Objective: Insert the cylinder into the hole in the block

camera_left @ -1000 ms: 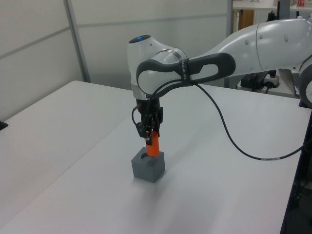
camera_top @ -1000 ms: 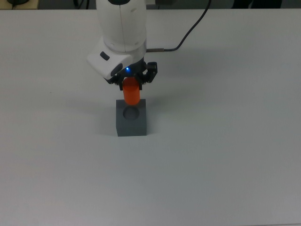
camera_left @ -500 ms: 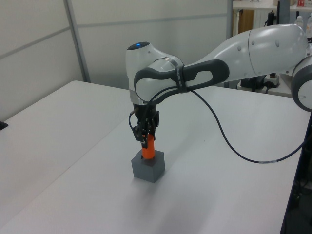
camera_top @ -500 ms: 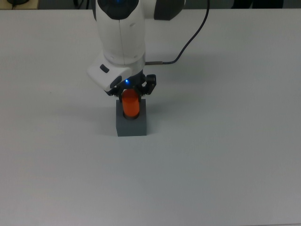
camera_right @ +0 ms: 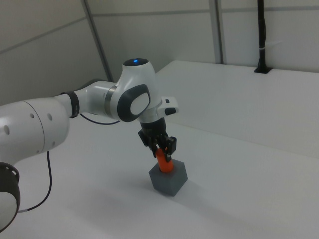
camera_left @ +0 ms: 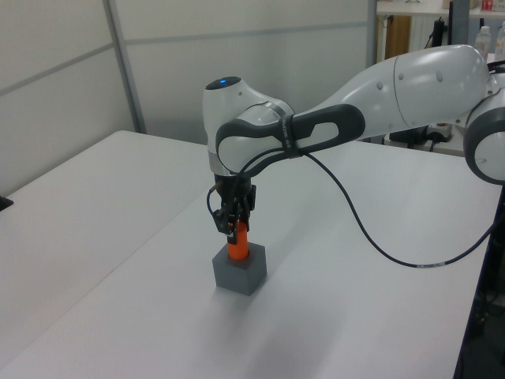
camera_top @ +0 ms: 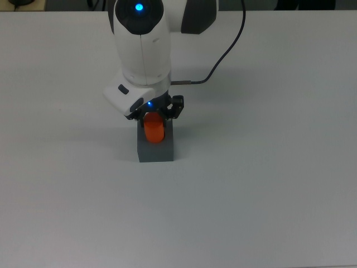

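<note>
In the top view, the gripper (camera_top: 154, 114) is pinched on the upper part of the cylinder (camera_top: 154, 130), its dark fingers clamped on either side. The cylinder's lower end sits in the top face of the block (camera_top: 156, 148), inside the hole, which cannot be seen here. A black cable (camera_top: 223, 50) runs from the wrist toward the top view's upper edge. The table (camera_top: 268, 184) is plain white around the block.

In the left view, the gripper (camera_left: 235, 227) points straight down and grips the cylinder (camera_left: 237, 248), which stands upright with its base at the block (camera_left: 239, 271). The cable (camera_left: 371, 237) loops down to the table (camera_left: 118, 260) on the left view's right, well apart from the block.

In the right view, the gripper (camera_right: 163, 151) holds the cylinder (camera_right: 164, 165), bright orange and smooth, slightly tilted. Its lower end sits in the top of the block (camera_right: 169, 180), a dark grey matte cube wider than the cylinder.
</note>
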{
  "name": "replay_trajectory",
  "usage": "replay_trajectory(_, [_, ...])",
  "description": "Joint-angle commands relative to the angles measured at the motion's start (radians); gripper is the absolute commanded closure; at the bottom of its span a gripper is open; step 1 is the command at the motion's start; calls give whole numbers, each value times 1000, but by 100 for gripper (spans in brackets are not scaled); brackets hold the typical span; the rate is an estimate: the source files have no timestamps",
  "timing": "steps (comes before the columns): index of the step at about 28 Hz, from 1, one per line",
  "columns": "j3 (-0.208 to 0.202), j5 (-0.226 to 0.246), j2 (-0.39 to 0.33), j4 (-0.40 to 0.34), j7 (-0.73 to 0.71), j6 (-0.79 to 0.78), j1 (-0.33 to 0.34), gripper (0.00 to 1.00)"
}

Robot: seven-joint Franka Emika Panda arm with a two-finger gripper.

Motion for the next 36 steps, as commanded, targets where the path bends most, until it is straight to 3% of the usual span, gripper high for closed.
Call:
replay_trajectory(1, [-12, -26, 7, 11, -20, 11, 8, 0])
replay_trajectory(6, [-12, -38, -11, 12, 6, -5, 11, 0])
replay_trajectory(12, [-12, -40, -93, 3, 49, -55, 9, 0])
replay_trajectory(18, [-13, -40, -241, -35, 44, -173, 6, 0])
replay_trajectory(24, [-25, -40, -344, -66, 47, -245, 6, 0])
replay_trajectory(36, [-30, -40, -395, -87, 47, -301, 6, 0])
